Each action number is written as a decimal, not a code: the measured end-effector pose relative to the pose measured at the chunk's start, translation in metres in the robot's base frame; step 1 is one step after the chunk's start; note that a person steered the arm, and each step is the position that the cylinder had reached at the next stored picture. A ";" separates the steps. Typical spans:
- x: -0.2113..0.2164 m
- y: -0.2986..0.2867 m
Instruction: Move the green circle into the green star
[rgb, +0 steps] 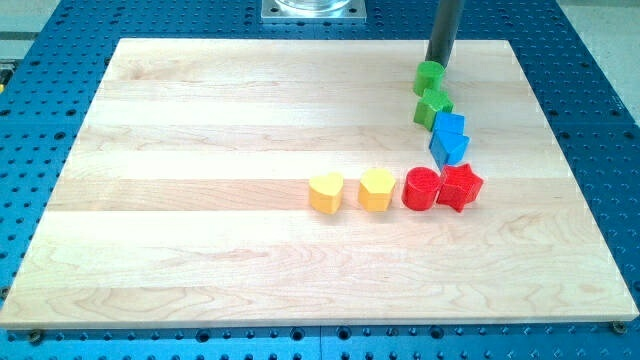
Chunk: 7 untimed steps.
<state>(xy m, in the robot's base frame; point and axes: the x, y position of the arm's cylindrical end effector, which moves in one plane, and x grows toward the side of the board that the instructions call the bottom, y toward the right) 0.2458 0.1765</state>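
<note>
Near the desk's (200, 120) far right corner, my tip (438, 63) – a bare rod tool, holding nothing – touches the green circle (429, 77), already against the green star (432, 105) – seemingly nearly done.

Arm, visible portion: one straight cylindrical rod, dark grey to black, smooth matte surface with a faint lighter sheen along its left side. No cables, screws or markings discernible. Upper part cropped by the view's top. My tip (437, 63): blunt, flat-ended, same dark colour as the shaft.
</note>
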 end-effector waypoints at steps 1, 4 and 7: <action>0.000 0.000; 0.030 0.000; 0.033 -0.008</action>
<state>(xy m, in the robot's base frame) 0.2788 0.1684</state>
